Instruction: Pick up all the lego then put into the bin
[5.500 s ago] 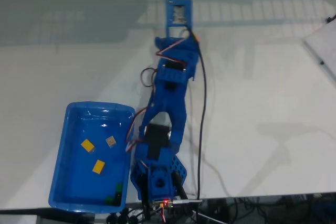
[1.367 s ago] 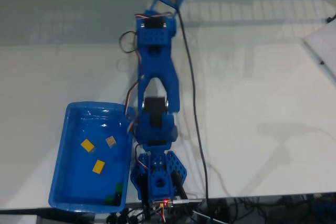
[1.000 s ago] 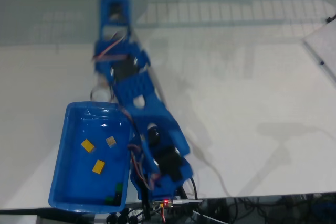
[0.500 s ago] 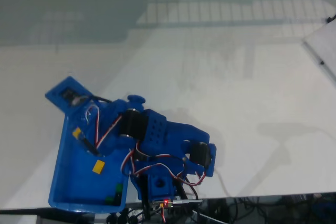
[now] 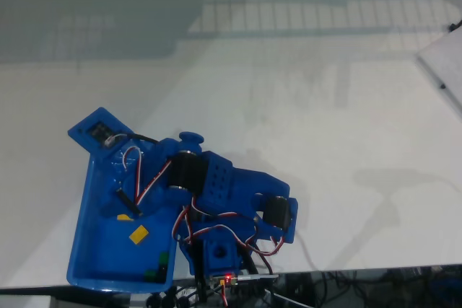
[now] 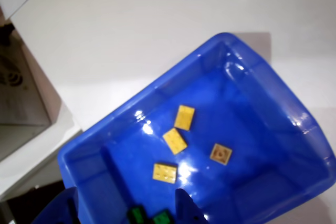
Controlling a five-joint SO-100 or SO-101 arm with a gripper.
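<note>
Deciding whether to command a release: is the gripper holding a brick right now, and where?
Nothing held: the gripper is empty above the bin, and six lego lie inside.

A white surface (image 5: pixel 346 142) fills most of the fixed view, smooth and slightly glossy, with a soft grid of light reflected across its far part and a darker greenish shade over the far left. At the right edge lies a flat white sheet-like panel (image 5: pixel 446 70) with a thin dark border, set at an angle. Along the near edge, dark cables (image 5: pixel 339 283) trail below the surface. Two small green pieces (image 6: pixel 149 216) sit close together at the bottom of the wrist view. In the same view, a pale wooden box-like object (image 6: pixel 21 98) stands at the left edge, beside the white surface.
</note>
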